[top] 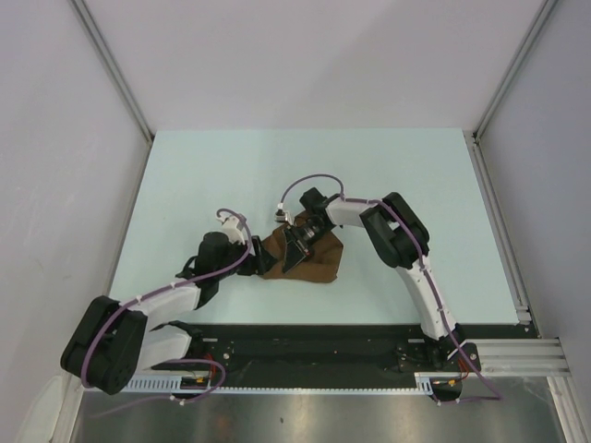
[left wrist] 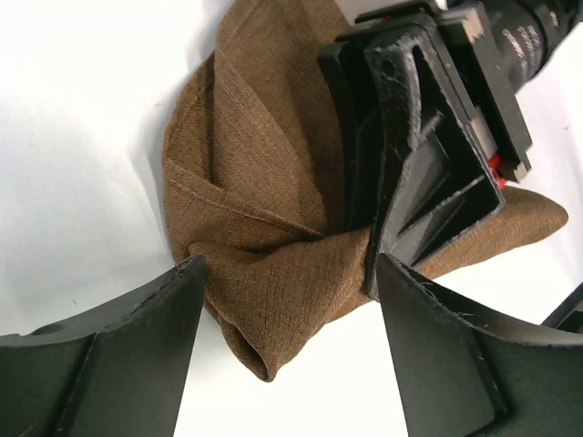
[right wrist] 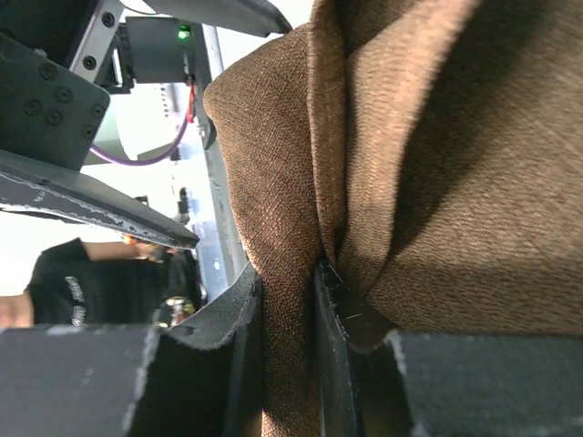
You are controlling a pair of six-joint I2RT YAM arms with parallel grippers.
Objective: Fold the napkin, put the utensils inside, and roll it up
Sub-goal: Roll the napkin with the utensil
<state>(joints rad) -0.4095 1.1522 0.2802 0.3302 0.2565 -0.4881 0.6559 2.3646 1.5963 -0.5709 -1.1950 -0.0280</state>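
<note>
At the near edge of the table (top: 194,175) the two arm bases sit side by side, and both arms reach in toward the middle. Nearest the bases, the left arm lies low and angles in from the left. The left gripper (left wrist: 291,273) rests at the left edge of the napkin (top: 319,265) with its fingers (left wrist: 137,346) spread wide. The wrist view shows the two dark pads well apart, holding nothing. A bunched, rolled corner of the brown cloth lies on the white surface between and just ahead of them.

The napkin sits near the centre of the table, slightly toward the near side. It is folded and gathered into a rumpled wedge, with several creased layers running together toward its left end.

Just beyond the left fingers, the right gripper (top: 297,247) comes in from the right, over the cloth. Its own wrist view shows its fingers (right wrist: 223,319) drawn nearly together, with only a fold of the cloth between them. The cloth rises in pleats from the pinch and fills most of that view. Both dark fingers of the left gripper show at the left of that view, close by but apart from the pinched fold.

Farther back, the pale table surface runs on to the grey walls (top: 305,55).
</note>
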